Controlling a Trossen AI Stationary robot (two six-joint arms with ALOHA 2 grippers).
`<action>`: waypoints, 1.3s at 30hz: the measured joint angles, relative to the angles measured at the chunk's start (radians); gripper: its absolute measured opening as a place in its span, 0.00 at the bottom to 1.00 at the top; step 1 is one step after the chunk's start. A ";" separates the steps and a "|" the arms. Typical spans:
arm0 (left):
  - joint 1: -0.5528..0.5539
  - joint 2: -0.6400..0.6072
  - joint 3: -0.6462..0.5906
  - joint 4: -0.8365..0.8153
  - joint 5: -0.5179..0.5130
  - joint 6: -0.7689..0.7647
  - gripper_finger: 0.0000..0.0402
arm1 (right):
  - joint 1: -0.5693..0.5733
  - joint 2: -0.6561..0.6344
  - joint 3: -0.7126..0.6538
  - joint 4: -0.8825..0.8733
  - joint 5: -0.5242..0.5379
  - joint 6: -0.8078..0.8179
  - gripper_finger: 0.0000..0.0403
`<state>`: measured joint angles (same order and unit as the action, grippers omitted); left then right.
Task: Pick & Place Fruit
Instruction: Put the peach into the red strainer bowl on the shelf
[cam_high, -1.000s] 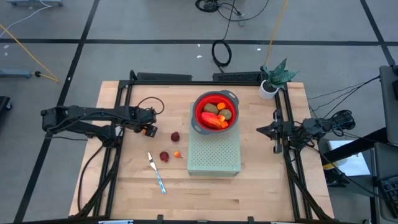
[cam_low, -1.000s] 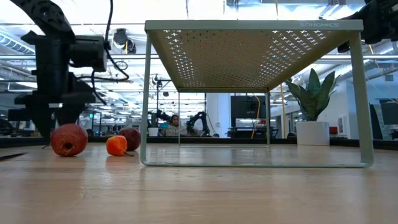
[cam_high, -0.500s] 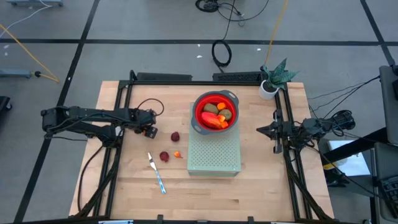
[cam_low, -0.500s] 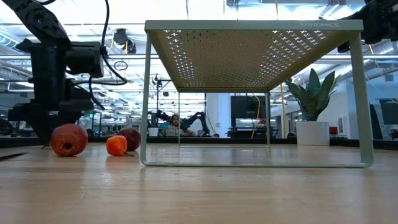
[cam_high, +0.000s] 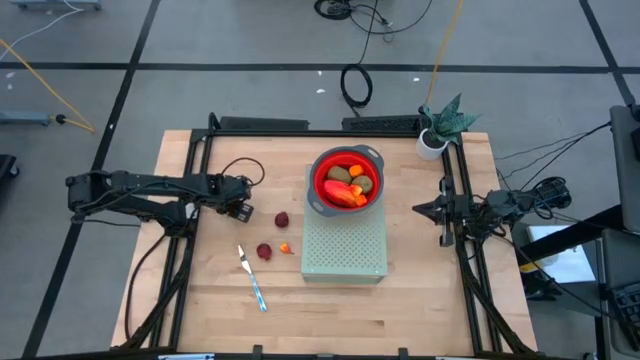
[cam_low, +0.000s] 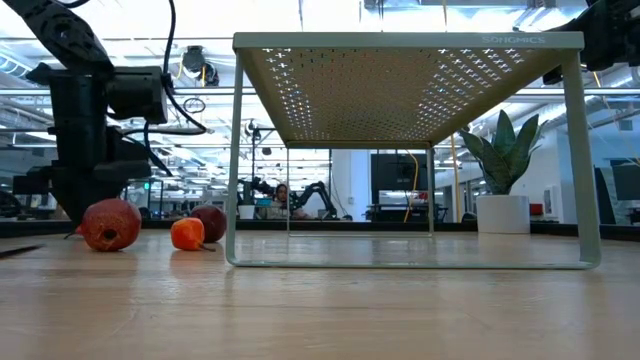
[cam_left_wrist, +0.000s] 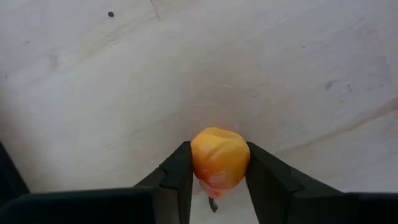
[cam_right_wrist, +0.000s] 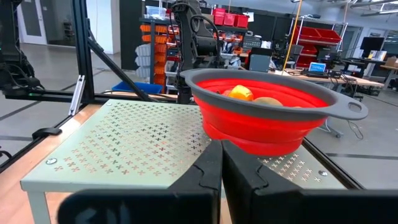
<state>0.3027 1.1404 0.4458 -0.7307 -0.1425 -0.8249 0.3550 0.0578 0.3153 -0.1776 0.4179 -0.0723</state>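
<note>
Nearest the table's front edge lies the knife (cam_high: 252, 280) with its light-blue handle, on the bare wooden table (cam_high: 400, 320). Just beyond its blade sit a dark red ball (cam_high: 264, 251) and a tiny orange ball (cam_high: 287, 248), close together but apart. A second dark red ball (cam_high: 282, 219) lies a little farther back. In the low view the three show in a row, the nearer red ball (cam_low: 111, 224), the orange one (cam_low: 187, 234) and the farther red one (cam_low: 210, 222).

The left arm (cam_high: 140, 187) reaches in low and nearly level from the table's left side, its wrist bent down to the board. The left gripper (cam_left_wrist: 217, 186) stands on the table to the left of the farther red ball, its two dark fingers (cam_left_wrist: 177, 177) clamped on another small orange fruit (cam_left_wrist: 219, 158), one on each side, with the fruit against the wood.

To the right stands a pale green perforated stand (cam_high: 345, 250); along its top edge in the low view runs faint raised lettering (cam_low: 513, 40), too small to read with certainty. On its far end rests the red bowl (cam_high: 346, 181) with a grey rim, holding the long red-orange fruit (cam_high: 345, 196), two brown-green ovals (cam_high: 339, 174) and an orange piece (cam_high: 357, 171).

The right arm (cam_high: 500, 205) waits at the table's right edge, pointing at the stand. The right gripper (cam_right_wrist: 221, 163) has its fingers pressed together on nothing. A potted plant (cam_high: 440, 125) stands at the far right corner
</note>
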 joint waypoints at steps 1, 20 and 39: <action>0.000 0.000 0.000 0.000 0.003 -0.008 0.28 | 0.000 0.000 0.000 0.000 0.000 0.000 0.00; -0.019 -0.279 0.001 0.030 0.529 0.128 0.26 | 0.000 0.000 0.001 0.000 0.000 0.000 0.00; -0.152 -0.541 0.001 0.959 0.299 0.211 0.26 | 0.000 0.000 0.001 0.000 -0.001 -0.048 0.00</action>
<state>0.1508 0.5991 0.4469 0.2281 0.1564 -0.6136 0.3550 0.0578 0.3161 -0.1776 0.4171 -0.1202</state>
